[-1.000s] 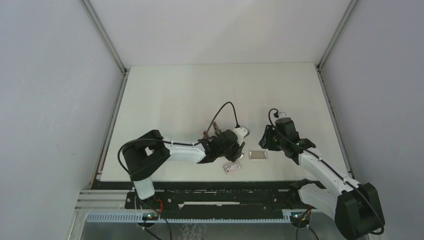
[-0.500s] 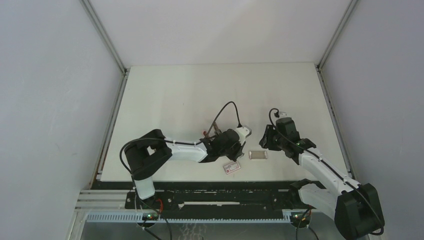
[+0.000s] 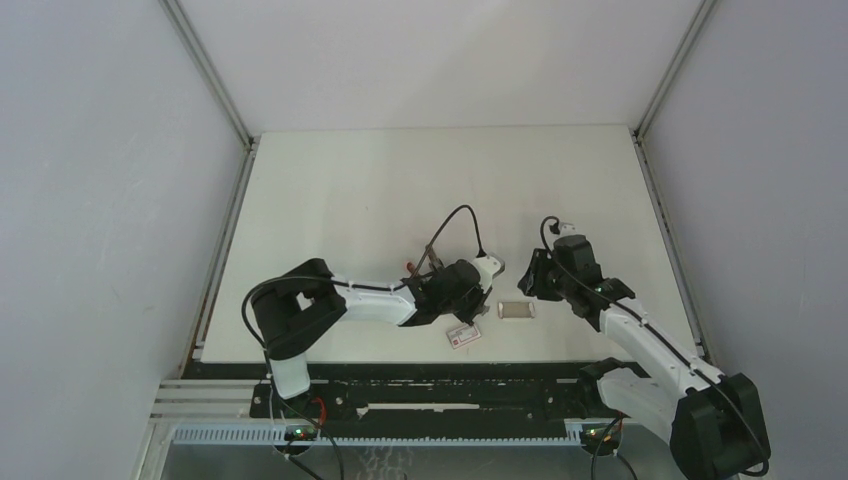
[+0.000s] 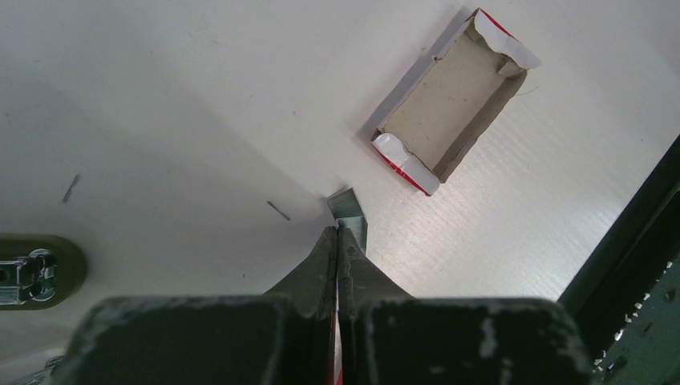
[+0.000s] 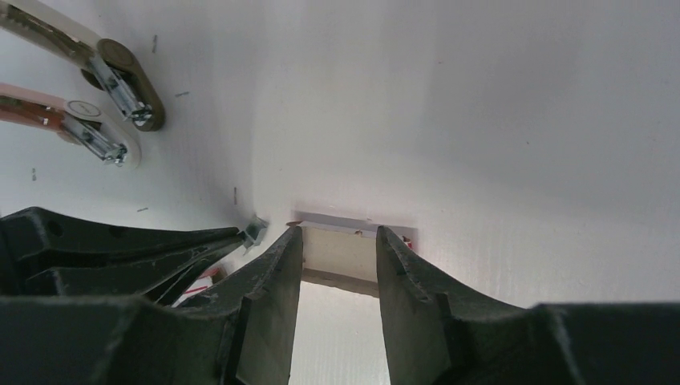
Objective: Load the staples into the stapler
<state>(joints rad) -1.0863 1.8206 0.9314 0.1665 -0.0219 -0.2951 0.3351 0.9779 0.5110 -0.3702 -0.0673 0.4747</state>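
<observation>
My left gripper (image 4: 337, 233) is shut, and the staples (image 4: 350, 215), a small silvery block, sit pinched at its very tips just above the table. The block also shows in the right wrist view (image 5: 255, 230) at those tips. Two staplers lie on the table, a pink one and a pale one with metal ends. In the top view the staplers are just behind my left gripper (image 3: 478, 300). My right gripper (image 5: 337, 233) is open and empty, its jaws over the open cardboard tray (image 5: 346, 250).
The empty cardboard tray (image 4: 453, 96) with red-and-white torn ends lies right of the left gripper, also seen from above (image 3: 516, 310). A white-and-red labelled box (image 3: 462, 335) lies near the front edge. Single loose staples (image 4: 279, 210) lie on the table. The table's front edge (image 4: 633, 233) is close.
Both arms have shifted only slightly to the right. The left gripper has just shut; the right stays open over the tray.
</observation>
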